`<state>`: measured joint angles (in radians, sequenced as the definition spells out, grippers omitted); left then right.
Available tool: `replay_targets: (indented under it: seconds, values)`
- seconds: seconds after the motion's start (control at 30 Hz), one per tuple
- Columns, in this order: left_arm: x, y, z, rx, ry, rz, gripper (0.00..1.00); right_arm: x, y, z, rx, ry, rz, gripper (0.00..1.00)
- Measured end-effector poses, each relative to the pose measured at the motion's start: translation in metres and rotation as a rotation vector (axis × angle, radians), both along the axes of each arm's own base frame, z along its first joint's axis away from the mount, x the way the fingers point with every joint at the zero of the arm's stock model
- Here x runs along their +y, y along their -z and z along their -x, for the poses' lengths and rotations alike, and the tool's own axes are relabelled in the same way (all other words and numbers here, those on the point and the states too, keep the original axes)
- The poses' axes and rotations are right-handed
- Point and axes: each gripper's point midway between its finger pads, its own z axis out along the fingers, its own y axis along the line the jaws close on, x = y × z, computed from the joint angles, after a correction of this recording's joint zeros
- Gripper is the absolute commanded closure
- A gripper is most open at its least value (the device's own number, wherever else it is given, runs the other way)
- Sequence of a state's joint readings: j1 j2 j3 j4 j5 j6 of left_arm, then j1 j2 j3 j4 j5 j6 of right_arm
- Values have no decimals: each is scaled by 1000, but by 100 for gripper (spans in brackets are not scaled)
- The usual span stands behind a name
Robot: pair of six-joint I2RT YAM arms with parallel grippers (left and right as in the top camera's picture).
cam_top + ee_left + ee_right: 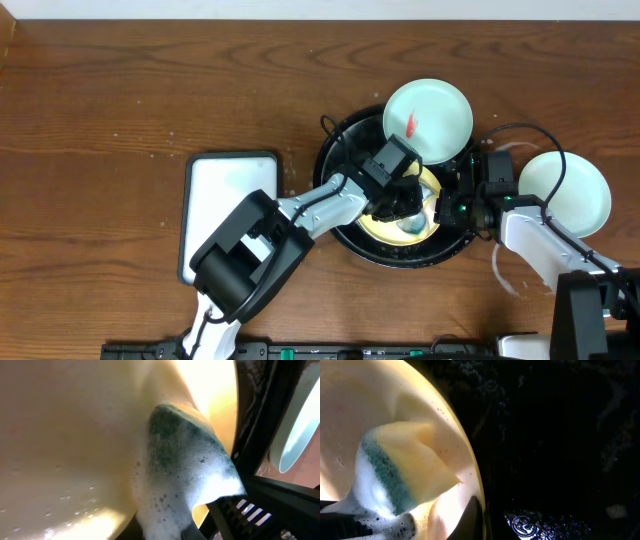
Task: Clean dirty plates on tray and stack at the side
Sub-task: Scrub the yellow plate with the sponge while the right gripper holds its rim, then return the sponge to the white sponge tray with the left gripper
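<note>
Overhead: left gripper clamped nearly closed on soapy sponge, pressed against yellow plate inside black tray. At that plate's right rim, right gripper pinched tight. Red-smeared mint plate overlapping tray's far rim; clean mint plate on table, right of tray.

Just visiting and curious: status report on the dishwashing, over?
Left pincer shut on soapy sponge, against yellow plate. Right pincer shut on its rim. Smeared mint plate waiting in tray. Nothing blocking.

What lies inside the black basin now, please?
A yellow plate, with a soapy sponge pressed on it; a mint plate with a red smear overlaps the basin rim. The floor beneath them is covered.
</note>
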<state>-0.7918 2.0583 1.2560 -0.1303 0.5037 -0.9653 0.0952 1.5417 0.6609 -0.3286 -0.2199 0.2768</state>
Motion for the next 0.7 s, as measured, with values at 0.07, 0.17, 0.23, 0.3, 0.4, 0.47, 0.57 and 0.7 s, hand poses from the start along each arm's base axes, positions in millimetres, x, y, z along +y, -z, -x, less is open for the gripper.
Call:
replay_targets:
  seconds: [0.07, 0.17, 0.23, 0.3, 0.4, 0.47, 0.57, 0.7]
  values:
    - [5, 2, 0, 25, -6, -7, 92, 0, 0, 0, 0, 0, 0, 99]
    - [19, 7, 0, 54, -10, -46, 93, 0, 0, 0, 0, 0, 0, 99]
    - [31, 8, -3, 60, -11, -76, 93, 0, 0, 0, 0, 0, 0, 99]
    - [46, 9, -10, 53, -18, -113, 93, 0, 0, 0, 0, 0, 0, 99]
    - [72, 10, -28, 11, -39, -170, 92, 0, 0, 0, -2, 0, 0, 99]
    - [88, 9, -42, -35, -51, -204, 93, 0, 0, 0, -2, 0, 0, 99]
    - [93, 8, -47, -83, -24, -229, 93, 1, 0, 0, 0, -1, -4, 99]
    - [94, 5, -49, -138, 11, -265, 93, 1, 0, 0, 1, -2, -4, 99]
